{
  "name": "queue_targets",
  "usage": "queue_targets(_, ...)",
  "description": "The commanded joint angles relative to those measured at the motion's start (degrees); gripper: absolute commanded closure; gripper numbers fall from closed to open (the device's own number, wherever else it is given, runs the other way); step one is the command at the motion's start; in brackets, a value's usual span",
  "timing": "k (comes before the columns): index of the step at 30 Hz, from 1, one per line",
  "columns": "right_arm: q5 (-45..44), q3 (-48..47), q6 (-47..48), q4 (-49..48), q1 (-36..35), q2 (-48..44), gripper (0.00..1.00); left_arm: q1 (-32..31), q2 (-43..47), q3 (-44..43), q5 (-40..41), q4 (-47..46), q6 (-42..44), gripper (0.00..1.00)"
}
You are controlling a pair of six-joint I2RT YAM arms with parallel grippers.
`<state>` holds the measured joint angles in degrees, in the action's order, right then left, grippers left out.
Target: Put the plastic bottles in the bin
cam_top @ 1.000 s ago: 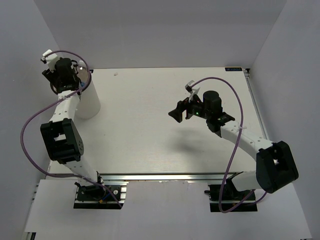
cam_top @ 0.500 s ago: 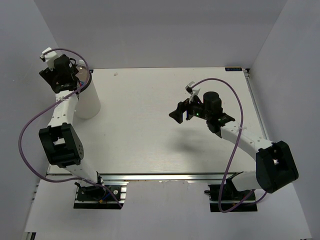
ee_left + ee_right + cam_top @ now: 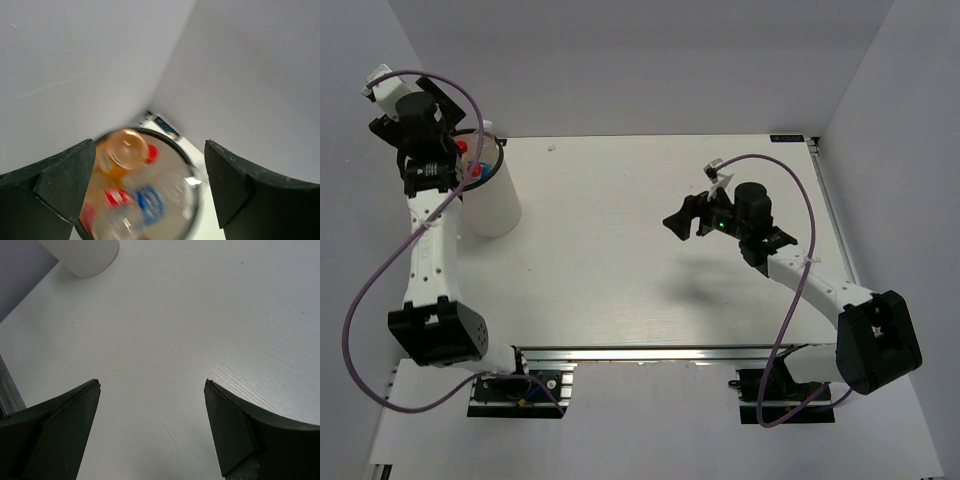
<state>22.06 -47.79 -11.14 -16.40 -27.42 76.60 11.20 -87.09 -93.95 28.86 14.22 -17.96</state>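
Observation:
The bin (image 3: 498, 205) stands at the table's far left, a tall white cylinder with a black rim (image 3: 172, 141). Plastic bottles lie inside it. The left wrist view, blurred, shows an orange bottle (image 3: 125, 150), a red cap (image 3: 153, 153), a red label (image 3: 115, 197) and a blue label (image 3: 149, 202). From above, red caps (image 3: 462, 147) show in the mouth. My left gripper (image 3: 150, 145) hangs open above the bin's mouth, holding nothing. My right gripper (image 3: 678, 224) hovers open over bare table right of centre, with nothing between its fingers (image 3: 60, 415).
White walls close in the table at the back, left and right, and the bin sits close to the left one. The right wrist view catches the bin's base (image 3: 82, 255) far off. An aluminium rail (image 3: 660, 353) runs along the near edge.
My left gripper has opened wide and risen up and back-left from the bin's mouth, so the bottles inside now show from above. The right arm has shifted slightly right.

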Motion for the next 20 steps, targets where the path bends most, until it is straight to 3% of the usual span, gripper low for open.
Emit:
queue_targets(1, -4.39, 1.82, -7.56, -0.39, 3.15, -3.46, 0.11, -6.15, 9.56, 2.78, -8.91, 5.99, -6.82, 0.02)
queue_targets(3, -5.1, 3.48, -8.72, 0.49, 4.65, -4.87, 0.11, -13.44, 12.89, 6.48, -6.82, 8.37, -7.97, 0.02)
queue_targets(4, -5.28, 5.23, -9.68, 1.02, 5.87, -6.88, 0.11, -20.71, 17.0, 13.37, -5.93, 7.5, -9.71, 0.02)
queue_targets(6, -7.81, 6.65, -9.78, 3.29, 6.76, -9.26, 0.11, -28.82, 21.33, 21.93, -7.15, 1.27, -11.48, 0.02)
queue_targets(7, -10.78, 7.01, -8.82, 4.87, 6.77, -11.8, 0.11, -30.96, 24.04, 28.41, -7.24, -0.14, -14.01, 0.02)
queue_targets(10, -15.98, 7.01, -6.8, 12.69, 6.77, -16.63, 0.11, -37.8, 25.21, 33.21, -6.81, 0.53, -15.17, 0.02)
queue_targets(13, -23.97, 10.24, -5.56, 16.23, 6.77, -21.82, 0.11, -42.39, 26.96, 38.12, -5.31, 3.36, -18.06, 0.02)
queue_targets(16, -24.96, 14.81, -6.17, 14.65, 6.77, -26.58, 0.11, -43.46, 31.96, 50.75, -9.43, -4.51, -18.43, 0.02)
queue_targets(20, -24.88, 15.89, -6.27, 14.64, 6.77, -29.57, 0.11, -43.46, 36.62, 56.06, -7.16, -5.17, -20.45, 0.02)
